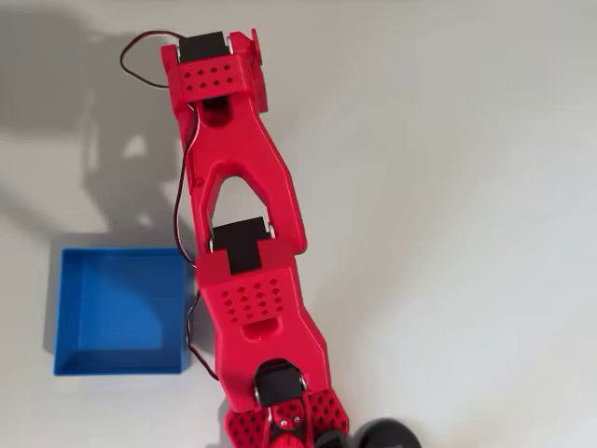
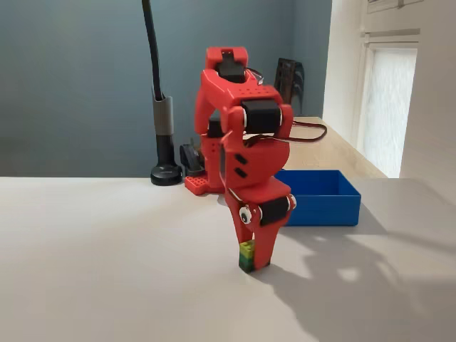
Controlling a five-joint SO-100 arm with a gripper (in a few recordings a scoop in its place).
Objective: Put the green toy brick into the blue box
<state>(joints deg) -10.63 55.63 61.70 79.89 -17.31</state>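
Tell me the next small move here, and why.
Probably lift straight up. In the fixed view the gripper stands at table level with the green toy brick between its fingers, seemingly gripped, while the blue box sits apart behind it, so the brick must clear its wall before travelling over.

Green toy brick (image 2: 247, 255) half hidden between the tool's (image 2: 254, 262) fingers, contact unclear

brick (image 2: 247, 256) in claw (image 2: 253, 260) — box (image 2: 324, 203) behind
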